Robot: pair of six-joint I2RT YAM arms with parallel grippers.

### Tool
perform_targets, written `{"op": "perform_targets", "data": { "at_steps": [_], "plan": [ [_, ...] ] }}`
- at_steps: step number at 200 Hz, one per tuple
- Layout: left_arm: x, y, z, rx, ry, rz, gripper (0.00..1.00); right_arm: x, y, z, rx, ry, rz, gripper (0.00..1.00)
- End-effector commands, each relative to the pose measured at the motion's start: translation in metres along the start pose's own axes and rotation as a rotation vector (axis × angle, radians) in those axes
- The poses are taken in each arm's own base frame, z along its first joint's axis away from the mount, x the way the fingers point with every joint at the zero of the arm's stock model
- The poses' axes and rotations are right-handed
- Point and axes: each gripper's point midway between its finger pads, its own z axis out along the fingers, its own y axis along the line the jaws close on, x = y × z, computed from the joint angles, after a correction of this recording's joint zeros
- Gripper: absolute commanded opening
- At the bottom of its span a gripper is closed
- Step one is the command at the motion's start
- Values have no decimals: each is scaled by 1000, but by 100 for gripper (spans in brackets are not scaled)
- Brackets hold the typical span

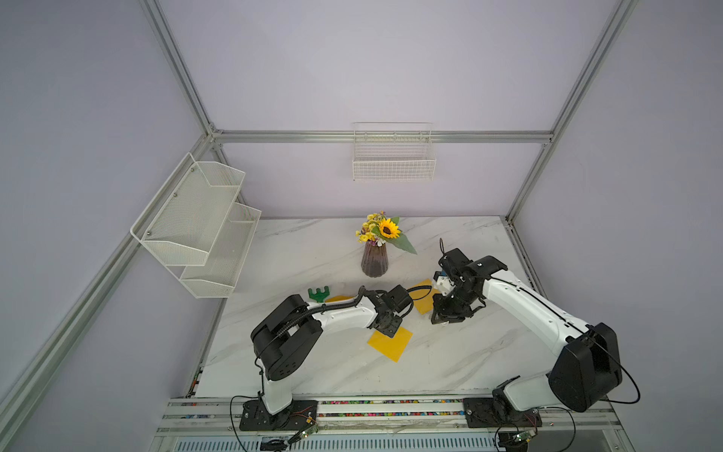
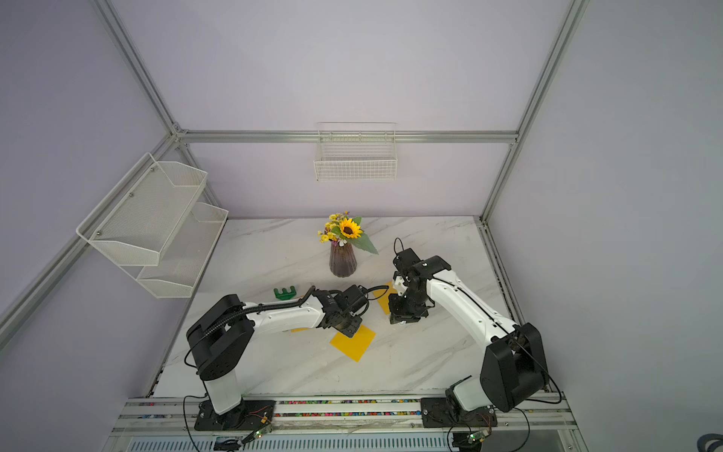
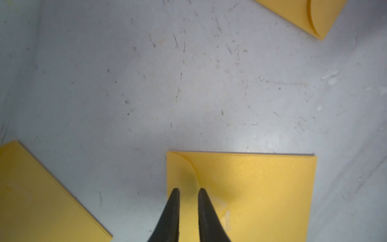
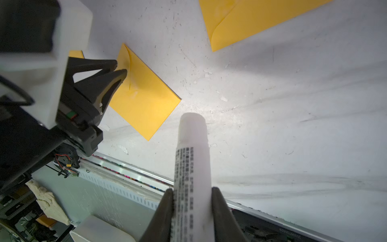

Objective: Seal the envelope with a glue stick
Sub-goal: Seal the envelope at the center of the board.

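Right pincer (image 4: 192, 189) clamped on glue stick (image 4: 192, 146), left pincer (image 3: 188, 190) narrowly parted, tips at envelope (image 3: 261, 188)

Three yellow envelopes (image 3: 261, 199): one under the left gripper (image 3: 188, 189), two nearby. One glue stick (image 4: 192, 159) in the right gripper (image 4: 192, 188). One green rake (image 1: 319, 293), one flower vase (image 1: 374, 260), one wire basket (image 1: 393, 164), one mesh shelf (image 1: 195, 219).

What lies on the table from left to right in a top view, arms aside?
Rake → vase → right envelope. Overlapping, so omitted: near envelope, left envelope.
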Motion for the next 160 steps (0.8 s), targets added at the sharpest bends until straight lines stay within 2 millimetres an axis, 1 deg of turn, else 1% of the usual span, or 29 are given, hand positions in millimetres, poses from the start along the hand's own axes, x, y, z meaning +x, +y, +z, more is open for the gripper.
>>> {"op": "perform_targets", "data": {
  "at_steps": [1,26,51,65,77,91,101,109,132,160],
  "plan": [
    [-11,3,-6,-7,-24,2,19,-3,0,-4,8,-6,1,0],
    [-5,2,4,0,-3,-1,19,-3,-1,-4,9,-4,0,0],
    [7,0,18,10,41,-4,19,-3,-1,-3,9,-3,0,0],
    [7,-1,21,12,45,-1,19,-3,-1,-3,9,-3,0,0],
    [0,0,14,7,24,4,22,-3,-1,-4,10,-3,-1,0],
    [-10,3,-2,2,-17,7,30,-3,-1,-6,15,-9,-1,0],
    [-12,5,-14,5,-35,13,32,-4,-1,-7,16,-14,-2,0],
    [-13,8,-22,-3,-48,11,36,-4,-2,-8,18,-15,-2,0],
    [2,13,-35,-13,-34,4,50,-4,-2,-8,22,-18,-4,0],
    [31,7,-47,-37,-3,5,59,-6,-1,-10,23,-23,-6,0]
  ]
}}
